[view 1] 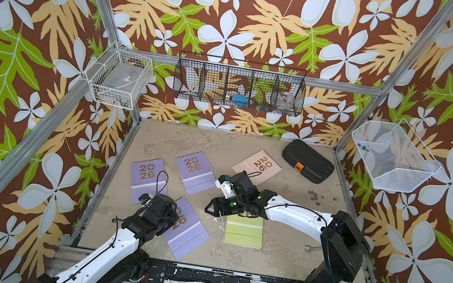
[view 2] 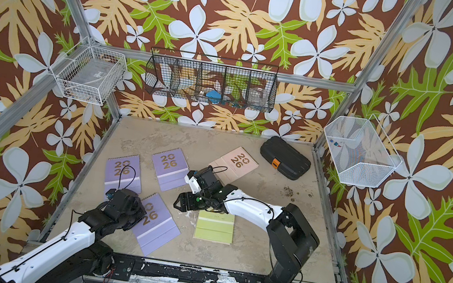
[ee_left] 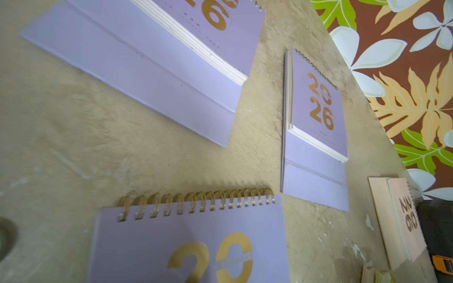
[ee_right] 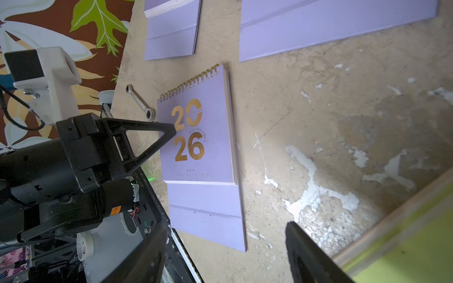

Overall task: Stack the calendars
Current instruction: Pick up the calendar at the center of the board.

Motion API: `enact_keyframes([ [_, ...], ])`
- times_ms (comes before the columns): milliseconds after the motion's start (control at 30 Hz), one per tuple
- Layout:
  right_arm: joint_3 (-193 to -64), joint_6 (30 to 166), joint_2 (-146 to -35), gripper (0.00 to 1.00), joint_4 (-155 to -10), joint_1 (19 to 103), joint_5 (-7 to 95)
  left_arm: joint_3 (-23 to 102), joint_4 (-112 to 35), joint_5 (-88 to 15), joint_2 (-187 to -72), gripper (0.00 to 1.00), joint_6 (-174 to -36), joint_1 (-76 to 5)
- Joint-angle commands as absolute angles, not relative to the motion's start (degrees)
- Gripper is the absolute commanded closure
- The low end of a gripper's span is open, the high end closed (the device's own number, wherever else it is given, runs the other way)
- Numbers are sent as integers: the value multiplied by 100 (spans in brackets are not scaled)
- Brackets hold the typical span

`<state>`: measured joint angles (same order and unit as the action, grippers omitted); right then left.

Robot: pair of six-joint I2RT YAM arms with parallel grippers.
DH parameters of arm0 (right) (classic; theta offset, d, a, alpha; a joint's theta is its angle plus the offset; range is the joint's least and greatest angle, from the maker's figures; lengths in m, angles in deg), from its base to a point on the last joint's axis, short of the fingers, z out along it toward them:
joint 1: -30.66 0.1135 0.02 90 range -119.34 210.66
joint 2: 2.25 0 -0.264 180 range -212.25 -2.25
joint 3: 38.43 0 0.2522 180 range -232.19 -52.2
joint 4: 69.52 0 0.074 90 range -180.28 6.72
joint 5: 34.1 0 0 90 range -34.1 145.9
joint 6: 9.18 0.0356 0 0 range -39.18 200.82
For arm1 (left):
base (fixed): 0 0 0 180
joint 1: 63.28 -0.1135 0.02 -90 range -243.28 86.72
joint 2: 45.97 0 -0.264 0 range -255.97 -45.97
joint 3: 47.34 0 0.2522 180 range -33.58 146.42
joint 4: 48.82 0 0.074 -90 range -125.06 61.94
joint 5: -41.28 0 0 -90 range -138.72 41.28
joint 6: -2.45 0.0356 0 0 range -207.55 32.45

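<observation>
1. Your right gripper (view 1: 211,207) stands spread and empty over one end of the green calendar (view 1: 243,233).
2. Ahead of its jaws lies the nearest lilac calendar (ee_right: 203,171), flat, its long axis oblique to your reach. The left gripper (ee_right: 171,129), pressed together, is over its cover and nearer.
3. Covers are matte card, edges thin, spirals gold wire.

Robot test cell, lab-type rig. Aluminium frame (view 1: 340,86) boxes in worn, paint-chipped tabletop (view 1: 278,256). Floral wallpaper panels (view 1: 238,13) cover 3 walls. Hung on walls: white wire basket (view 1: 118,83), black wire basket (view 1: 185,81), white mesh basket (view 1: 391,167). 2 robot arms, left arm (view 1: 119,241) and right arm (view 1: 296,215), mounted on rail (view 1: 213,280) at front edge.
</observation>
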<state>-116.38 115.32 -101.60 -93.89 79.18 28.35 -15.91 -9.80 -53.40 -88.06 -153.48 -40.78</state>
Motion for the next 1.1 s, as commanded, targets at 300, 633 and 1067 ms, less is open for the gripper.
enact_keyframes([
  [300, -11890, 11558, -10741, 20, -9090, 8041, 2594, -1597, -111, -5998, -8570, 100, -15854, -4103],
  [633, -12087, 11583, -11119, 16, -8890, 8041, 2271, -817, 628, -6286, -9259, 100, -15683, -4134],
  [1067, -12358, 11532, -11500, 13, -8784, 8041, 1874, -498, 1208, -6062, -9269, 36, -15812, -4278],
])
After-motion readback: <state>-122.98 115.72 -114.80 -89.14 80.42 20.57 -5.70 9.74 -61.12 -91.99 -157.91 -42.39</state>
